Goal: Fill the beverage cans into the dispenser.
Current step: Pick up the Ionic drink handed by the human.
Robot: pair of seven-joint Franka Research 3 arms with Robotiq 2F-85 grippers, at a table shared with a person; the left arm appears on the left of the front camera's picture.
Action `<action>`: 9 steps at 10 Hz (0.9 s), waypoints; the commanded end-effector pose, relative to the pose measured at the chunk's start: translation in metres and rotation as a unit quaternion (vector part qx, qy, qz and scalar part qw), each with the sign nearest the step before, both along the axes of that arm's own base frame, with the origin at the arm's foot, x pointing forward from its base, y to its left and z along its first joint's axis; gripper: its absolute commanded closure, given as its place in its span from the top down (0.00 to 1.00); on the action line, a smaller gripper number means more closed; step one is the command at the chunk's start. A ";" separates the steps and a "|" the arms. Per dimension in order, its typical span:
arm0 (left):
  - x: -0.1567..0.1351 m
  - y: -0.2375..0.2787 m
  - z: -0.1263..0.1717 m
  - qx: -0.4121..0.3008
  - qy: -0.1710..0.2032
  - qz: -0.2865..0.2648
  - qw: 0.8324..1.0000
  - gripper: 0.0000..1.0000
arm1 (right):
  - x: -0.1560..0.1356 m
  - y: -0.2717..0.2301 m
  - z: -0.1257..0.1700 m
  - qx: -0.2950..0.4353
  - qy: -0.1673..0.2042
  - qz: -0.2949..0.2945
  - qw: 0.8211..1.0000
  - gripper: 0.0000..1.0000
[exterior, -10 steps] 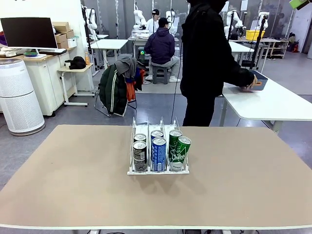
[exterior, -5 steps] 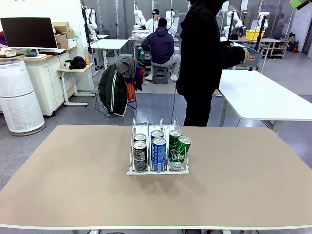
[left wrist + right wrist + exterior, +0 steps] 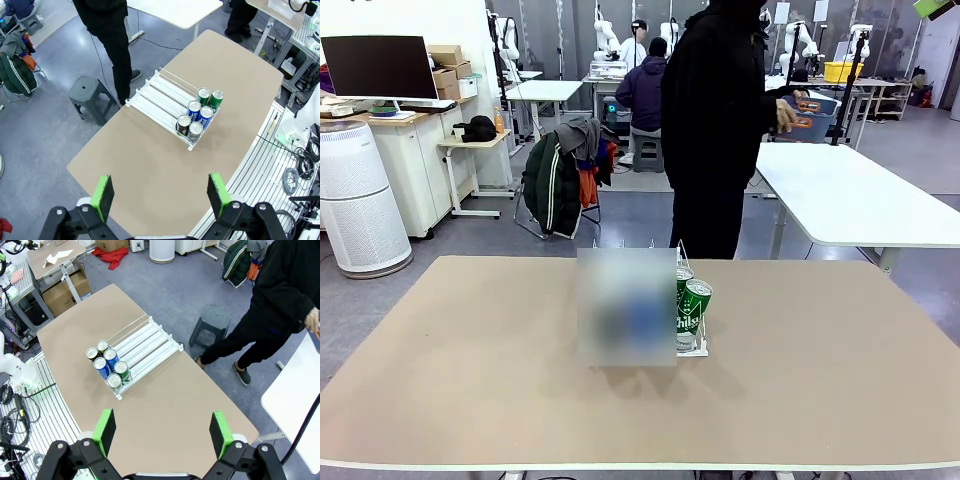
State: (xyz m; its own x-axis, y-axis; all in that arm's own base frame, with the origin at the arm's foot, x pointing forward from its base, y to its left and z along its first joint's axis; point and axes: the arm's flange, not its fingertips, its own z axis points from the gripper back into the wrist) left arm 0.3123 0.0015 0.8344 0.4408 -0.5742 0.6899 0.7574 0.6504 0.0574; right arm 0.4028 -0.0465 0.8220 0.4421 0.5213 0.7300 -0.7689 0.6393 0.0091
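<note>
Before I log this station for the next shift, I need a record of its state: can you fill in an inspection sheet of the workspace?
surface: brown table, bare around the rack.
job's things: six beverage cans standing two per lane (dark, blue, green) at the robot-side end of the dispenser; the rest of each lane is empty.
clutter: nothing seen.
grippers: left gripper and right gripper both open, high above the table, holding nothing.
cables: loose cables on the floor beside the table, none on it.
surroundings: person in dark clothes standing at the far edge, beside a white table; grey stool nearby.
</note>
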 end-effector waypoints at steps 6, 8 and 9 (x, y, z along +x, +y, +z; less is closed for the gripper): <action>0.000 0.000 0.000 -0.002 -0.001 -0.003 1.000 1.00 | 0.000 0.000 -0.001 0.001 0.000 0.000 1.000 1.00; 0.000 0.000 0.000 -0.002 -0.001 -0.003 1.000 1.00 | 0.000 0.000 -0.001 0.001 0.000 0.000 1.000 1.00; 0.000 0.000 0.000 -0.002 -0.001 -0.003 1.000 1.00 | 0.000 0.000 -0.001 0.001 0.000 0.000 1.000 1.00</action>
